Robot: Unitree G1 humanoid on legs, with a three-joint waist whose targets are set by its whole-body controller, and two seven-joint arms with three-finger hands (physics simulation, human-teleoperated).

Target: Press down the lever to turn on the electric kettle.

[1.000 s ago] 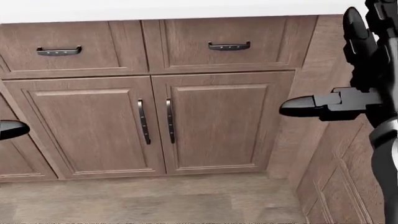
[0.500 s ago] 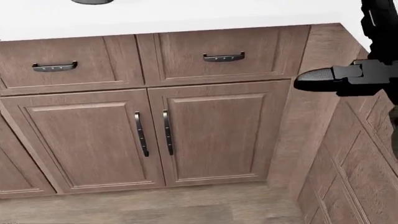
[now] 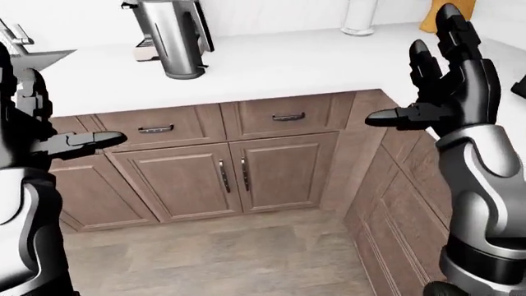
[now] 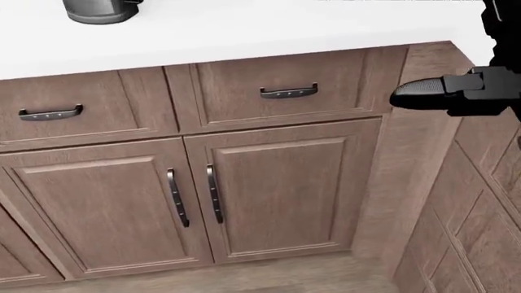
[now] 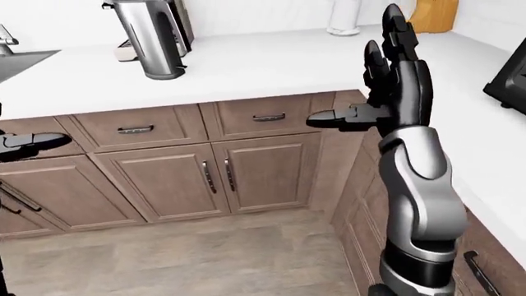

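Observation:
The electric kettle (image 3: pixel 174 38) is a tall steel jug with a black handle. It stands upright on the white counter (image 3: pixel 279 58) at the top left of the left-eye view; only its base (image 4: pixel 96 10) shows in the head view. Its lever cannot be made out. My left hand (image 3: pixel 67 118) is open at the left edge, low and short of the counter. My right hand (image 3: pixel 421 80) is open with fingers spread, raised at the right, far from the kettle. Only its thumb (image 4: pixel 423 94) shows in the head view.
Brown cabinets with drawers (image 4: pixel 285 82) and doors (image 4: pixel 276 189) run under the counter, which turns a corner at the right. A sink (image 3: pixel 37 58) lies at left. A white canister (image 3: pixel 359 17), a wooden block (image 5: pixel 434 15) and a black appliance (image 5: pixel 510 80) stand at right.
The camera has tilted up: the cabinets slid down in the head view and the counter and kettle base came in at the top. My left fingertip has left that view.

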